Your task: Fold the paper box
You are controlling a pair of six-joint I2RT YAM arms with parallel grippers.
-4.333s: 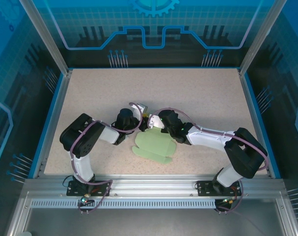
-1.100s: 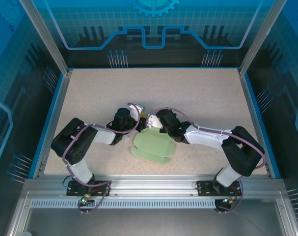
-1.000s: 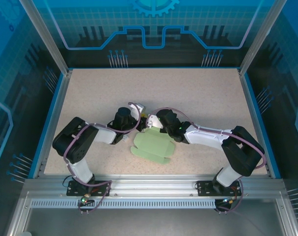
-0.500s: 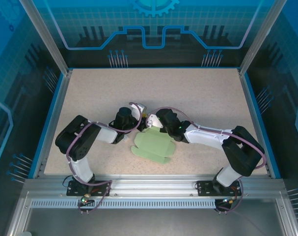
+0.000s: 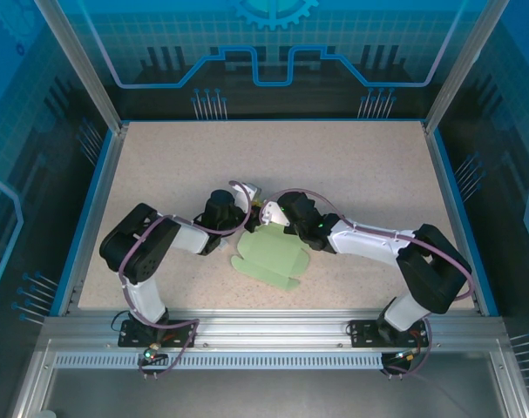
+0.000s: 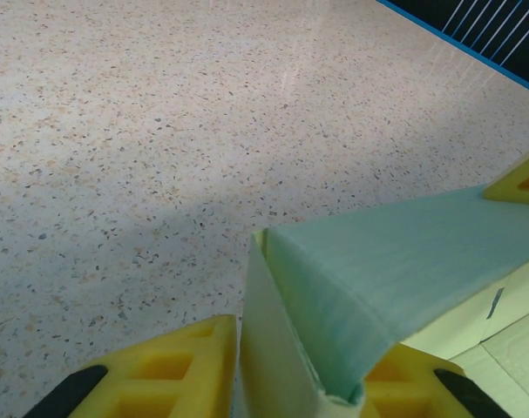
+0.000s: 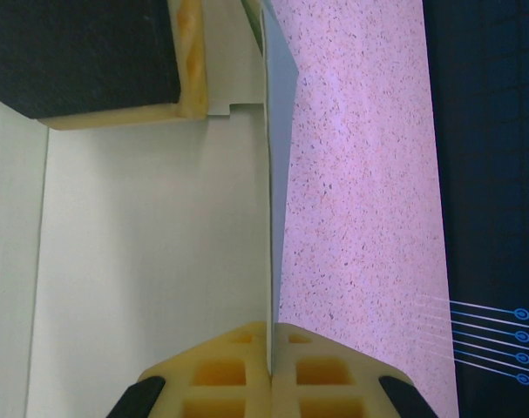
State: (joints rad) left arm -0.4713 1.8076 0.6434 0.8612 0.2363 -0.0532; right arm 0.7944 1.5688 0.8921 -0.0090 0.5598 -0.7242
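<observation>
The paper box (image 5: 268, 258) is a pale mint-green die-cut sheet lying mostly flat near the table's front middle. Its far edge is lifted where both grippers meet. My left gripper (image 5: 247, 223) is part open around a folded flap (image 6: 377, 279) that stands up between its yellow fingers (image 6: 164, 374). My right gripper (image 5: 267, 221) is shut on a thin upright panel edge (image 7: 269, 218), with the wide pale panel (image 7: 151, 261) spreading to its left. The left gripper's yellow pad (image 7: 187, 61) shows at the top of the right wrist view.
The speckled beige table (image 5: 334, 165) stretches open behind the grippers. A blue rim (image 5: 447, 200) and aluminium posts bound the workspace. The two arms lie low across the front half, left arm (image 5: 146, 248) and right arm (image 5: 395, 252).
Over the last seconds the left arm's elbow shifted left and to the front a little. Both grippers have stayed at the sheet's far edge, and the sheet has barely moved.
</observation>
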